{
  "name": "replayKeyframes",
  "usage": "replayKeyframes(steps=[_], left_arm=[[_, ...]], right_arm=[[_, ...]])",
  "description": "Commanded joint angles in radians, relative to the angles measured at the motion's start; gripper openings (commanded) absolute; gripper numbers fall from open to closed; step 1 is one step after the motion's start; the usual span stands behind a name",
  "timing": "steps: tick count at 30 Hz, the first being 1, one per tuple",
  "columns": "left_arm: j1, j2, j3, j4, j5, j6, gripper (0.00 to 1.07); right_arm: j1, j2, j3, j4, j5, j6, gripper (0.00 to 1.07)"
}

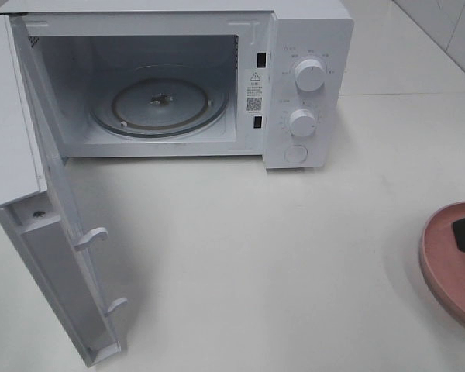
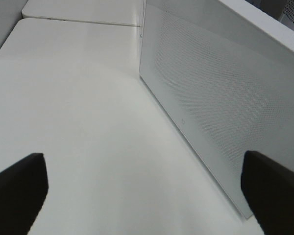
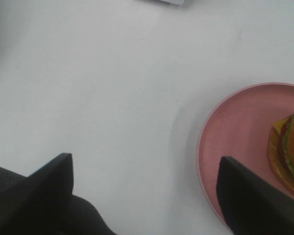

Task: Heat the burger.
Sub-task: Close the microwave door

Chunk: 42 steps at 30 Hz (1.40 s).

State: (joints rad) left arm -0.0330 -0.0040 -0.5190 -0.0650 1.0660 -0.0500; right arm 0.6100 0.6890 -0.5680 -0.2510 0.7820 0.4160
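Right claw [image 3: 144,196] is spread wide, gripping nothing, above the plate [image 3: 235,132] rim. The burger [image 3: 289,152] sits on that plate, at the surface [image 1: 256,256] edge. Left claw [image 2: 144,188] is spread beside the microwave [image 1: 170,77] door [image 1: 54,256], which is swung open.

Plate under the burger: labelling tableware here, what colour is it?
Pink; the plate shows best in the right wrist view.
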Motion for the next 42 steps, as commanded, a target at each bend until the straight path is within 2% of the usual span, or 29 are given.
replayKeyframes(steps=[1,2,4,6,7,8,9,10,14,18,19,25,42], left_arm=[[0.002,-0.007,0.003,-0.007,-0.001,-0.002,1.0],[0.002,-0.007,0.003,-0.007,-0.001,-0.002,1.0],[0.002,-0.007,0.003,-0.007,-0.001,-0.002,1.0],[0.002,-0.007,0.003,-0.007,-0.001,-0.002,1.0],[0.002,-0.007,0.003,-0.007,-0.001,-0.002,1.0],[0.002,-0.007,0.003,-0.007,-0.001,-0.002,1.0],[0.002,-0.007,0.003,-0.007,-0.001,-0.002,1.0],[0.002,-0.007,0.003,-0.007,-0.001,-0.002,1.0],[0.002,-0.007,0.003,-0.007,-0.001,-0.002,1.0],[0.002,-0.007,0.003,-0.007,-0.001,-0.002,1.0],[0.002,-0.007,0.003,-0.007,-0.001,-0.002,1.0],[0.002,-0.007,0.003,-0.007,-0.001,-0.002,1.0],[0.002,-0.007,0.003,-0.007,-0.001,-0.002,1.0]], right_arm=[[-0.063,-0.106,0.006,0.001,0.075,-0.018,0.76],[-0.063,-0.106,0.006,0.001,0.075,-0.018,0.76],[-0.151,-0.175,0.006,0.01,0.105,-0.051,0.76],[-0.184,-0.201,0.006,0.015,0.116,-0.066,0.76],[-0.24,-0.255,0.007,0.033,0.134,-0.099,0.76],[-0.24,-0.255,0.007,0.033,0.134,-0.099,0.76],[-0.292,-0.306,0.015,0.062,0.141,-0.136,0.76],[-0.292,-0.306,0.015,0.062,0.141,-0.136,0.76],[-0.41,-0.453,0.06,0.158,0.159,-0.227,0.76],[-0.475,-0.535,0.061,0.189,0.166,-0.268,0.76],[-0.519,-0.587,0.062,0.188,0.166,-0.29,0.76],[-0.585,-0.722,0.079,0.189,0.181,-0.312,0.76],[-0.595,-0.72,0.079,0.19,0.181,-0.315,0.76]])
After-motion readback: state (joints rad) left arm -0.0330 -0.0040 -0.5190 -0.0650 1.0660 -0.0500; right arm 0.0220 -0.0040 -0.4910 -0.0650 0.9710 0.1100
